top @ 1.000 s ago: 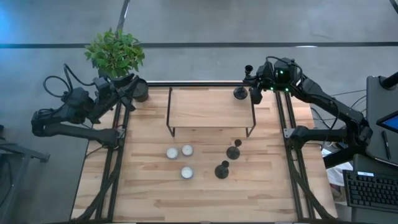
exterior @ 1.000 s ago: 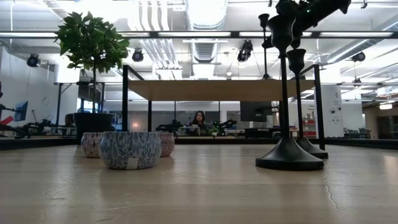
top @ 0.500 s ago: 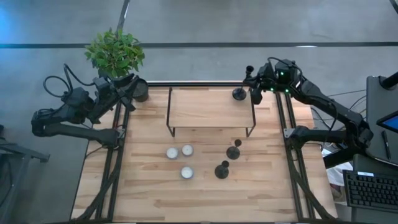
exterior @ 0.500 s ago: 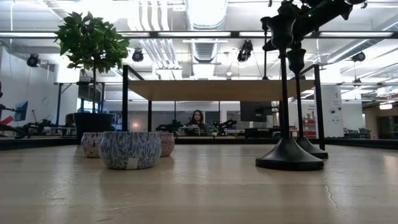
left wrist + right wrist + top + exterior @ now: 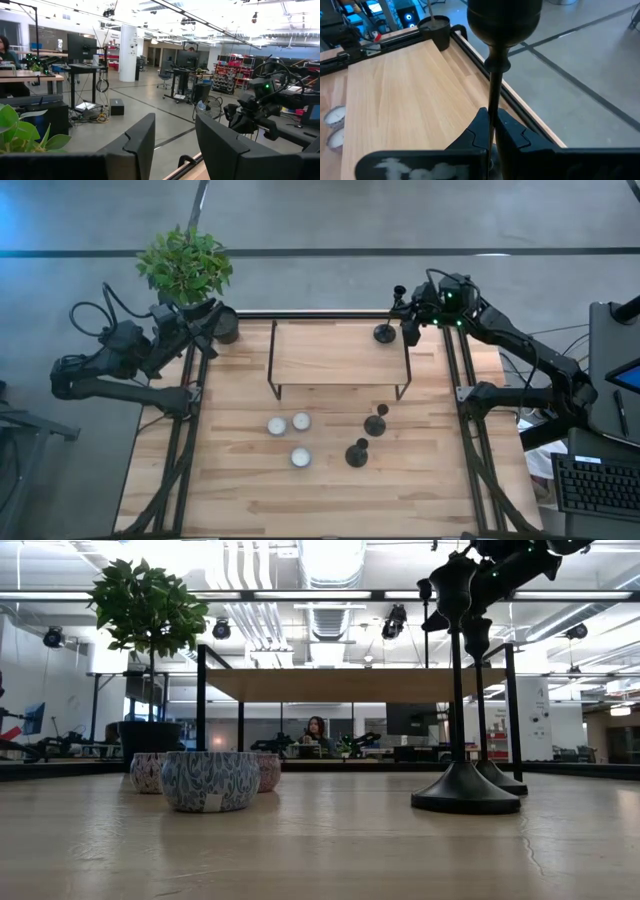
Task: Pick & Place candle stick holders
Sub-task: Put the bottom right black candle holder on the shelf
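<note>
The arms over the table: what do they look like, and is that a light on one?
Both arms are dark, jointed tubes with looping black cables. The right arm shows a small green light near its wrist. Each ends in two dark, angular jaws.

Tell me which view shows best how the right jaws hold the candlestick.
The right wrist view: the right gripper is shut on the candlestick's thin stem, below its cup. The high view shows gripper and holder small, at the raised shelf's corner. The low view shows them only as a dark silhouette. The left wrist view shows the right arm, far off.
</note>
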